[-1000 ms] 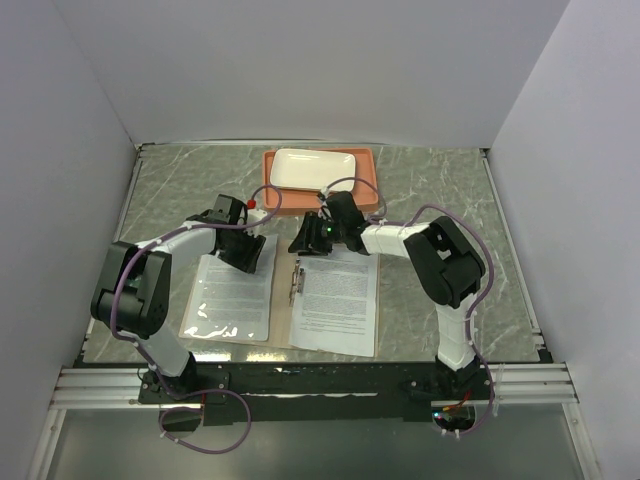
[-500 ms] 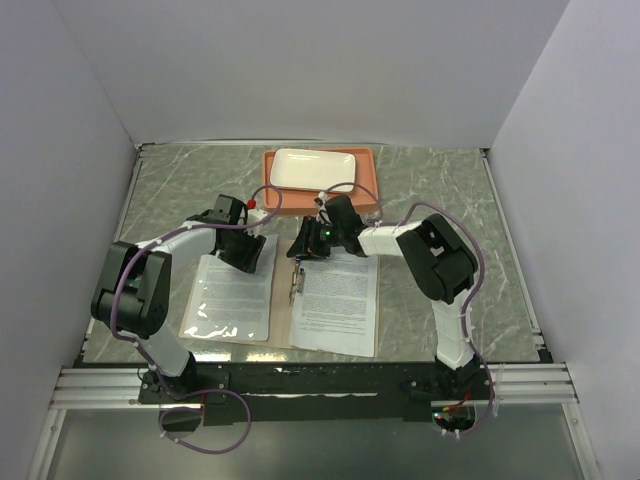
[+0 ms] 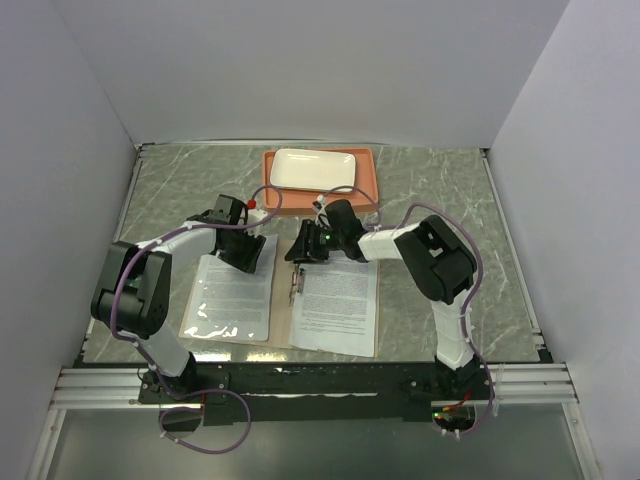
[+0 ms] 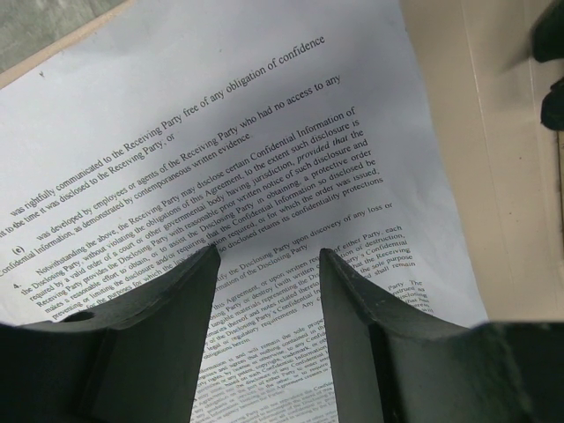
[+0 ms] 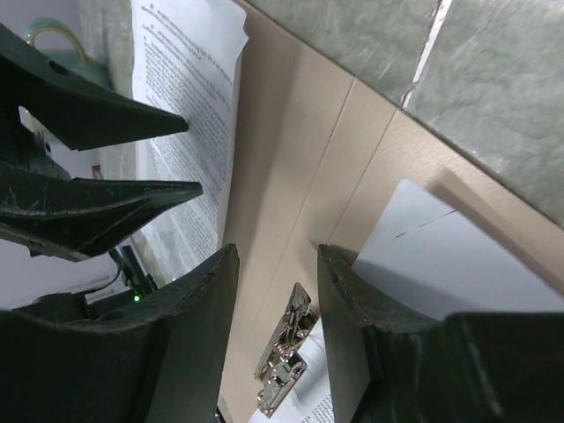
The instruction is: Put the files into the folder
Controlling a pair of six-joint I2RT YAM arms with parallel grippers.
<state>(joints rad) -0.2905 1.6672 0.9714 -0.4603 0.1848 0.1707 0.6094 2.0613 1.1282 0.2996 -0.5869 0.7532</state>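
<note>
Folder (image 3: 282,325) is being shown lying open and flat, files (image 3: 338,300) resting on its two halves. Left gripper (image 4: 269,254) and right gripper (image 5: 278,250) are being held part-open and empty just above them.

Little room was left between the left gripper (image 3: 248,255) and the right gripper (image 3: 298,247) over the far edge of the folder (image 3: 281,315). Passage behind was blocked by the orange tray (image 3: 368,190) and white plate (image 3: 312,168). Free tabletop (image 3: 160,200) was seen at both sides.
</note>
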